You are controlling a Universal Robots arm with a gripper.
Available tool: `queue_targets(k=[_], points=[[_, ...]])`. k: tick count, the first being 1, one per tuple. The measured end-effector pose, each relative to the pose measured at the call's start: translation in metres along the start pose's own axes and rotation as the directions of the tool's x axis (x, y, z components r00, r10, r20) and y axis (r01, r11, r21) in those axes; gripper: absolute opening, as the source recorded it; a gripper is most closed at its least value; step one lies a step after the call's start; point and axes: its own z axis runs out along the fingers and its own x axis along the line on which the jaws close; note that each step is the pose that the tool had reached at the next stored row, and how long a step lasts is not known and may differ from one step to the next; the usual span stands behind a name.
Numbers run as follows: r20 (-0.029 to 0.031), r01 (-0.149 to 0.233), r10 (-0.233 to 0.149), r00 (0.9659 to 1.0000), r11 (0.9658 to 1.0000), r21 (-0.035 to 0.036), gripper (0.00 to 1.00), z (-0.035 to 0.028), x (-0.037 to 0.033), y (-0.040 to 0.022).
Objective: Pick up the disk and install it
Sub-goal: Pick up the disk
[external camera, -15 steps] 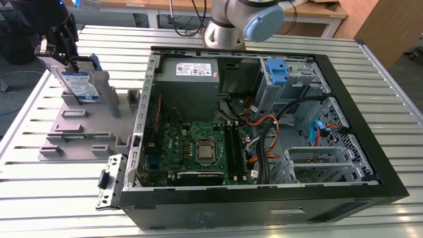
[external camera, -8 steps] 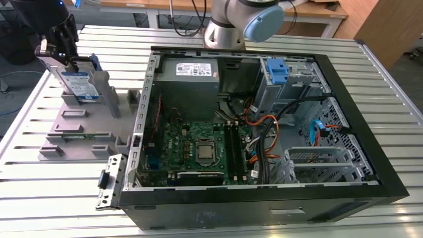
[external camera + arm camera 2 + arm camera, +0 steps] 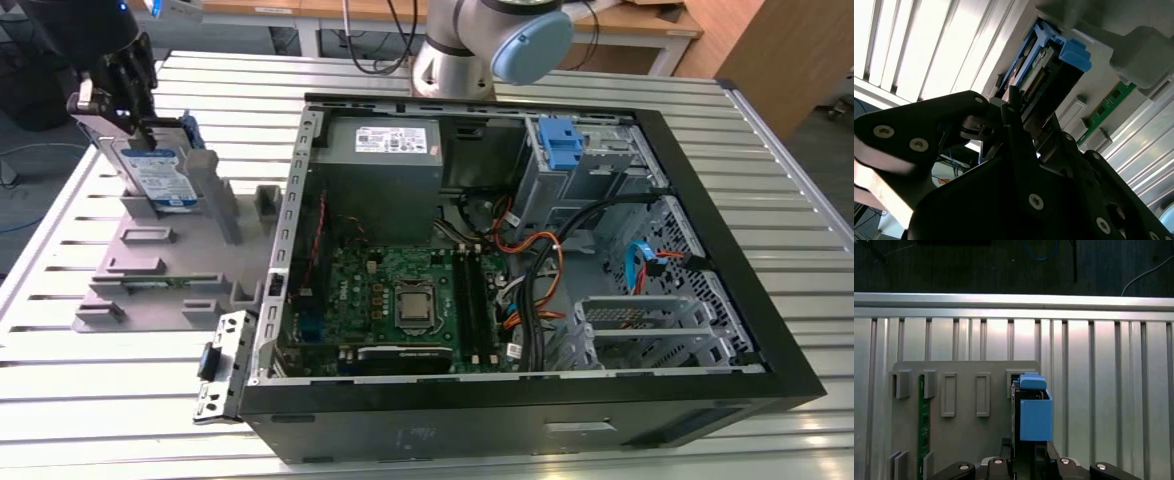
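One gripper (image 3: 127, 125), one disk (image 3: 158, 175). The disk stood on edge at the far end of a single grey fixture (image 3: 147, 270), at the exterior view's left on the slatted counter (image 3: 80, 400), apart from the case. The gripper sat on top of it, pinching the disk between its fingers, as best seen in the second wrist view, where the gripper (image 3: 1026, 107) closed over the disk's (image 3: 1036, 75) connector edge. In the first wrist view the blue carrier of the disk (image 3: 1034, 420) rose just past the gripper (image 3: 1026, 452), and one green memory stick (image 3: 923, 430) stood in another slot of the fixture (image 3: 964, 440). At the exterior view's right lay one open computer case (image 3: 534, 400), holding one grey power supply (image 3: 387, 150), one motherboard (image 3: 400, 300) and one bare blue bracket (image 3: 561, 145) at its far side.
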Motion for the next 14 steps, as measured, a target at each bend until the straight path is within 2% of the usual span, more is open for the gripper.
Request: queue_targets(k=[5, 12, 13, 14], points=[[-0.0016, 0.000, 0.000, 1.0000, 1.0000, -0.0002, 0.35, 0.0000, 0.0007, 0.0002], [-0.0016, 0.000, 0.000, 1.0000, 1.0000, -0.0001, 0.35, 0.0003, 0.0076, 0.0009], [-0.0010, 0.000, 0.000, 1.0000, 1.0000, -0.0001, 0.35, 0.0006, 0.0080, 0.0009], [0.0049, 0.000, 0.000, 1.0000, 1.0000, -0.0005, 0.35, 0.0009, 0.0086, 0.0009]])
